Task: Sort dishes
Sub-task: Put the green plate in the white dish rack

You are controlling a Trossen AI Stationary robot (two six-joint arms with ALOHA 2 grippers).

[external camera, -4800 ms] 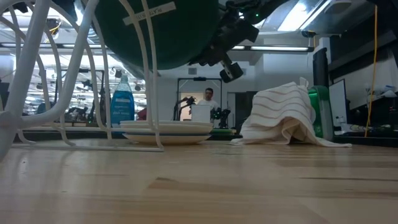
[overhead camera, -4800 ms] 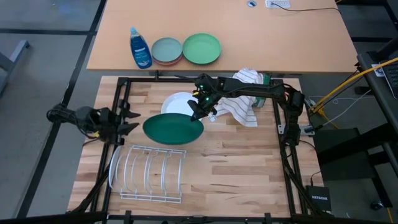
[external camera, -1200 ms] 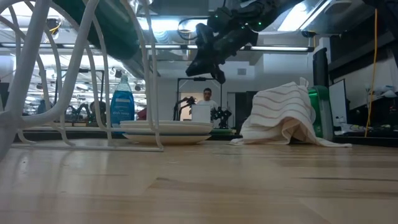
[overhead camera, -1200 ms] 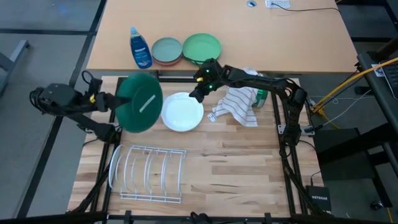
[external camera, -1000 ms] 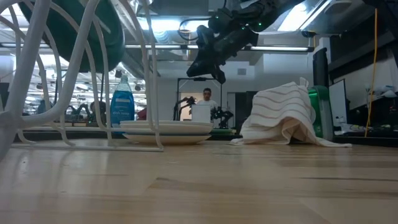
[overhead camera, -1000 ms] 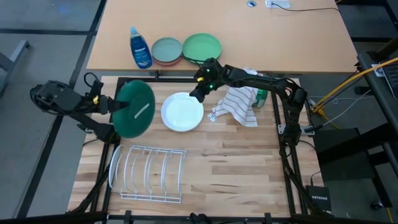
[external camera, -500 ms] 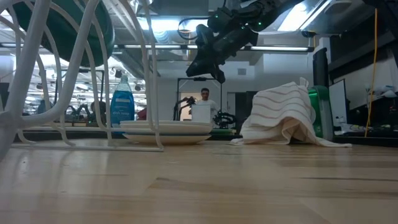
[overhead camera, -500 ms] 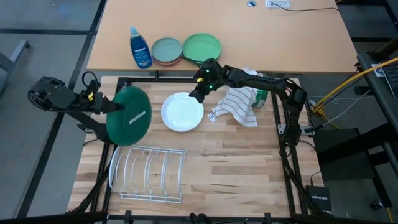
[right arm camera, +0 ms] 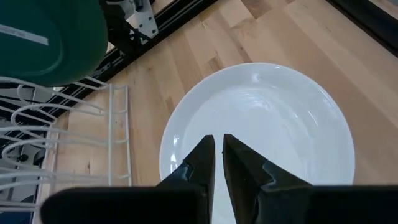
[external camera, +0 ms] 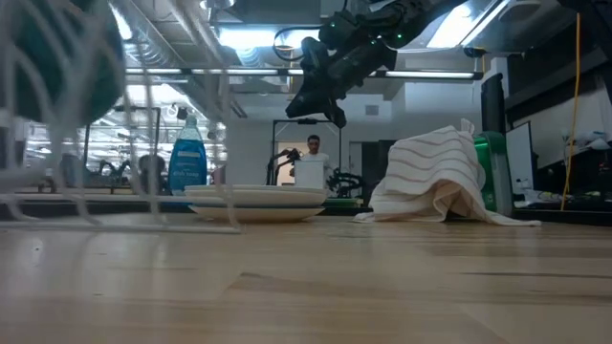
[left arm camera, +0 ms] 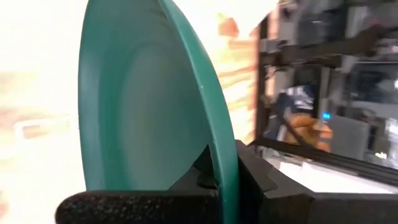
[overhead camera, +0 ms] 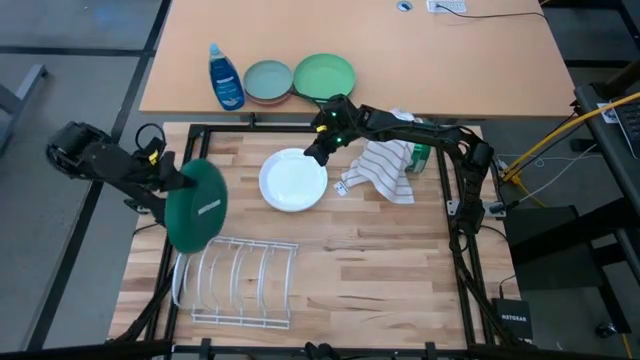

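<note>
The left tool (overhead camera: 178, 182) is clamped on the rim of the dark green plate (overhead camera: 196, 217), holding it tilted on edge at about nine o'clock on the surface (overhead camera: 380, 270), just over the end of the white wire rack (overhead camera: 238, 281). The right tool (overhead camera: 318, 155), fingers nearly together, hangs above the white plate (overhead camera: 293, 181) stack's one o'clock edge. A striped towel (overhead camera: 385, 168) lies at the stack's three o'clock.

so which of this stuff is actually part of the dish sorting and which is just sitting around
In the job:
green plate, held by the left tool
white plates, under the right tool
rack

Lying about:
towel
soap bottle
light green plate
grey-blue plate
</note>
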